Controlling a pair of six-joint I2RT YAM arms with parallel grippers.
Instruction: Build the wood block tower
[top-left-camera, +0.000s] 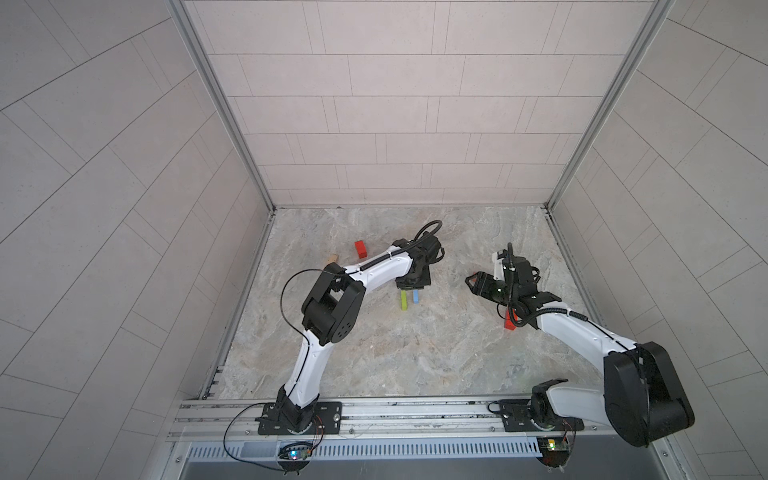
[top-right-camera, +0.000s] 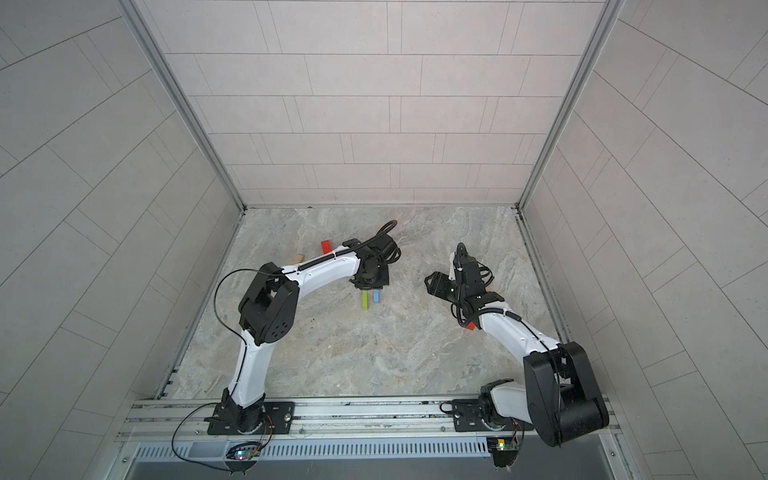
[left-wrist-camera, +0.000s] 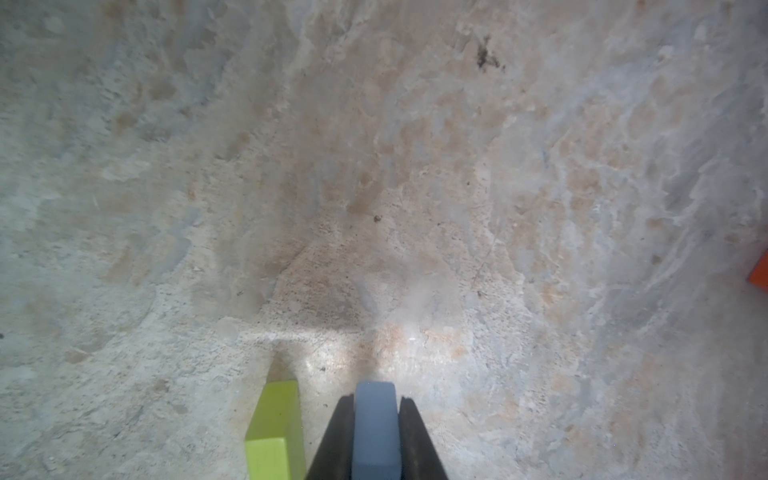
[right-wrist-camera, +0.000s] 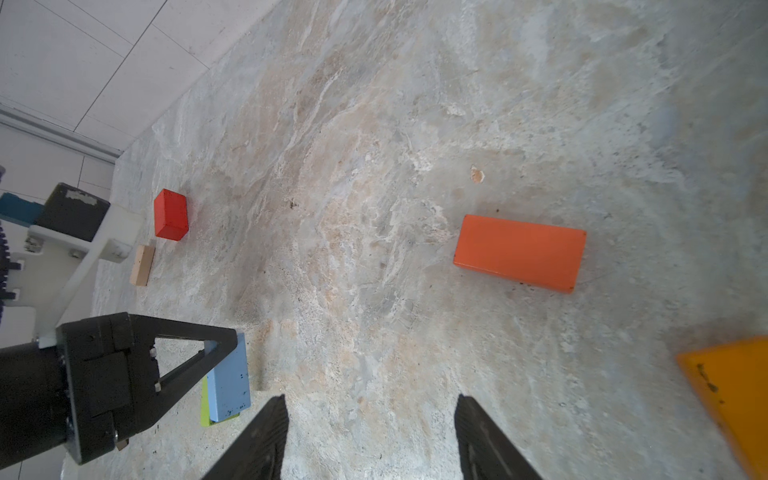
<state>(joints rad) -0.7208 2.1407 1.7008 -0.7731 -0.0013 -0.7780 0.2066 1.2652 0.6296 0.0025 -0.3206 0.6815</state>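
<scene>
We see light blue block clamped in left end effector, low near centre of counter; we cannot tell if it touches counter. Lime green block lies parallel just beside it, at its 9 o'clock in both top views. Red block and tan block sit close together toward 10 o'clock. Right end effector at 3 o'clock, fingers apart, empty. Orange block lies on counter ahead of it, yellow-orange block near.
</scene>
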